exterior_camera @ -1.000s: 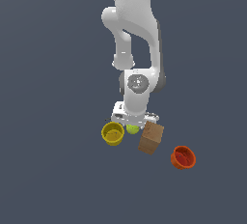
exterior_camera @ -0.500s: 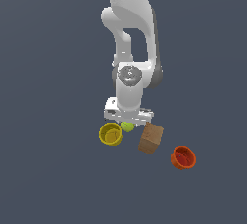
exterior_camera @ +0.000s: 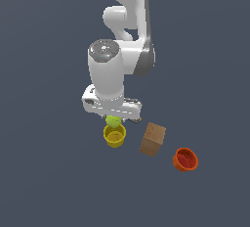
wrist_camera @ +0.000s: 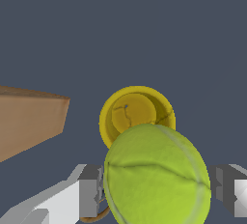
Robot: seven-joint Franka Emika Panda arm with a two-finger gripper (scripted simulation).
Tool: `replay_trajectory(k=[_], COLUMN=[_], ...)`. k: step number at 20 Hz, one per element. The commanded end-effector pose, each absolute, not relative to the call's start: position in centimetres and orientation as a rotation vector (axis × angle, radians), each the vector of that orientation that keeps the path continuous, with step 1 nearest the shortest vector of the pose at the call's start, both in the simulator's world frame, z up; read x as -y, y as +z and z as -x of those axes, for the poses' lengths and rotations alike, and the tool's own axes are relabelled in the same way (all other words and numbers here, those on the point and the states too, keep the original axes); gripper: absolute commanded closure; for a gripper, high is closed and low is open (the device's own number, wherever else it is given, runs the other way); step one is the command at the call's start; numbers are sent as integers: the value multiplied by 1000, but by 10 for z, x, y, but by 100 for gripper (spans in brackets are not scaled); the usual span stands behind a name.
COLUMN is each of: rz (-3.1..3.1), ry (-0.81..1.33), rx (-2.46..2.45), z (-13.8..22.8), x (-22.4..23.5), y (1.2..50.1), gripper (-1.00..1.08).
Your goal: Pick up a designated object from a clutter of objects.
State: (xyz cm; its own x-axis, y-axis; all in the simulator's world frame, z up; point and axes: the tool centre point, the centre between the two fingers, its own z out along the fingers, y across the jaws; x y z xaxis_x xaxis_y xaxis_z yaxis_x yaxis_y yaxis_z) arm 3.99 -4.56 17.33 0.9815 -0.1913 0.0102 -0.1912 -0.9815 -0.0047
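Overhead, the white Panda arm [exterior_camera: 122, 50] drops down from the top of the exterior view, its wrist pointing straight down and the gripper [exterior_camera: 114, 118] hanging just above the clutter. The jaws are clamped on the yellow-green ball [exterior_camera: 113, 121], which sits between the fingers [wrist_camera: 89, 189], clear of the floor and directly over the yellow cup [exterior_camera: 114, 136]. To the exterior view's right of the cup stands the tan box [exterior_camera: 153, 139], tilted, and further right, well apart, the orange-red bowl [exterior_camera: 185, 159]. From the wrist view the ball fills the foreground with its seam line plain, a grey finger pad pressed to each side; behind it the cup's open mouth [wrist_camera: 136, 114] shows a cracked-looking inner base. A thin orange-brown loop [wrist_camera: 96, 214] peeks beside one finger; what it is cannot be told. The bowl shows only in the exterior view.
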Motion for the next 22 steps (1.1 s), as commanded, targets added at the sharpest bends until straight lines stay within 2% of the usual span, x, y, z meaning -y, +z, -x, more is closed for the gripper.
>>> replay_trajectory(k=[1,12,22], rz=[3123,3124,3126], ry=[-17,-10,-5], rx=[-301,-300,-299], z=[-43,-62,-76], x=[64,141,194], y=[199,303,372], gripper=[108,108,108])
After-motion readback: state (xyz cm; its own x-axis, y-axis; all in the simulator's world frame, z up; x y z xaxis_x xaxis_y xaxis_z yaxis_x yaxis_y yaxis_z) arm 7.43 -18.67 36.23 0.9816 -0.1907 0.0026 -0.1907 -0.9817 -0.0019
